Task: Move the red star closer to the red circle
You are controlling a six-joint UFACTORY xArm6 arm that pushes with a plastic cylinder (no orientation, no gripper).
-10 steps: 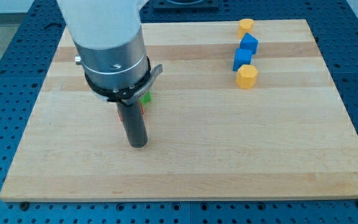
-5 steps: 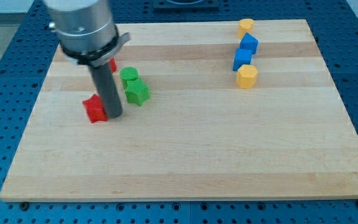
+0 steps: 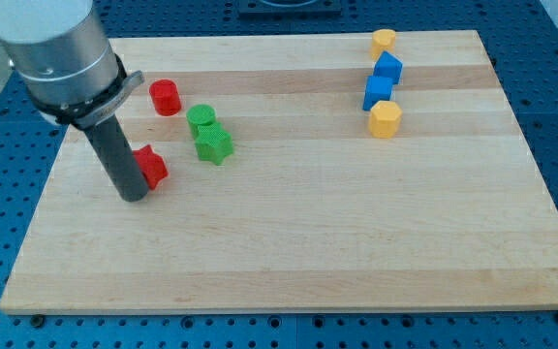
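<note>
The red star (image 3: 152, 166) lies on the wooden board (image 3: 289, 242) at the view's left. The red circle (image 3: 165, 97) stands above it, toward the view's top, about a block's width to the right. My tip (image 3: 134, 197) rests on the board at the red star's lower left, the rod touching or nearly touching the star's left side. The arm's grey body covers the board's upper left corner.
A green circle (image 3: 201, 120) and a green star (image 3: 213, 144) sit close together right of the red star. At the upper right stand a yellow block (image 3: 384, 40), two blue blocks (image 3: 388, 68) (image 3: 377, 92) and a yellow hexagon (image 3: 385, 118).
My tip has moved left, from the red star's right side to its lower left. The arm's body moved left, uncovering the red circle. The red star has barely shifted.
</note>
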